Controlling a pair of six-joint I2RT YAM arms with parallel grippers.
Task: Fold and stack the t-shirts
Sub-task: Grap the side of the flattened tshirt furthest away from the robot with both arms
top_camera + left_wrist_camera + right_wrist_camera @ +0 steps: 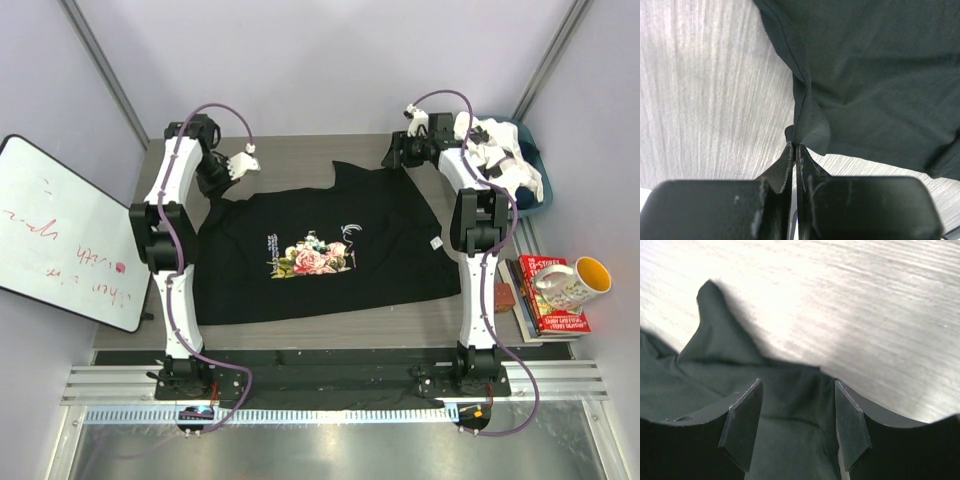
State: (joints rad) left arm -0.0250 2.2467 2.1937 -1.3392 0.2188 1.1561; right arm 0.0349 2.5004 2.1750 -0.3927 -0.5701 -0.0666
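L gripper [794,150] is clamped on the black t-shirt [875,75]. The wrist view shows both fingertips pressed together w/ a small pinch of the shirt's edge caught btw them. The cloth rises off the table [705,90] in a ridge up to the tips. From above, L gripper [218,188] sits at the shirt's far-left corner, by the sleeve.

R gripper [797,427] has its jaws apart, nothing clamped. Black cloth lies under and btw the two fingers [742,432]. A pointed flap of fabric sticks up beyond the finger at the view's left; bare tabletop lies past the other. Can't tell if the pads touch the cloth. In the top view R gripper [395,158] is over the shirt's far-right edge.

The black t-shirt [320,250] is spread mostly flat mid-table btw the two arms, rose print and white script up, far edge rumpled w/ a peak near centre. The white t-shirt [500,160], w/ black patches, is bunched at far right in a blue basket [527,133], just beside R arm and apart from the black one. A whiteboard [65,230] leans at left; books [550,295] and a mug [575,280] sit at right.
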